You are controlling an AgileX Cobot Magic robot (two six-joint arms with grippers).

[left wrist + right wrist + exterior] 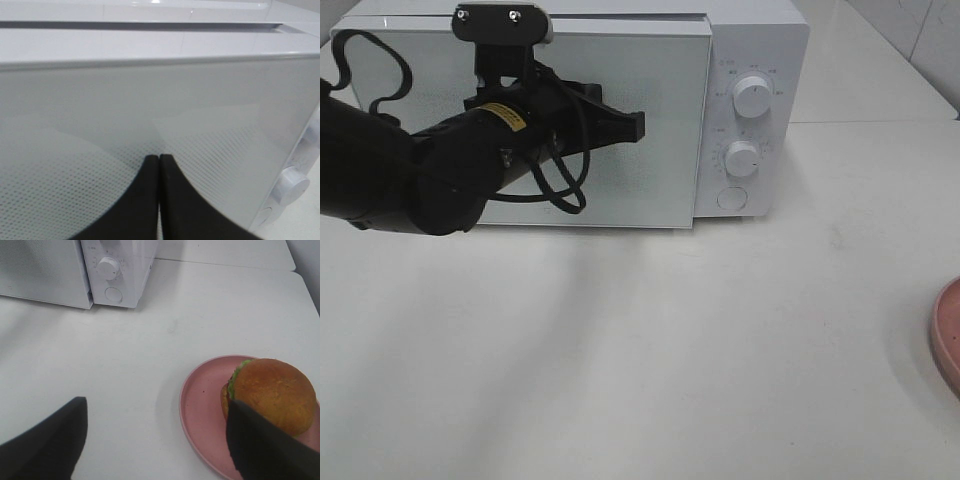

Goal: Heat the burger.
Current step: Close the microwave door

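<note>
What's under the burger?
A pink plate on the white table; the burger sits toward one side of it, leaving bare plate beside it. The plate surface under the bun is covered, and the right gripper's finger hides the near edge.

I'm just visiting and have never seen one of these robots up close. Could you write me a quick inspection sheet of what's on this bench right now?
Surface: white table, bare in the middle.
Job's things: burger sits on a pink plate at the table's right edge; microwave at the back, door slightly open, two dials and a round button on its panel.
Clutter: nothing seen.
Grippers: left gripper shut, empty, tips close to the microwave door; right gripper open, empty, above the table beside the plate.
Cables: black cable loops on the left arm.
Surroundings: pale tiled wall behind.
</note>
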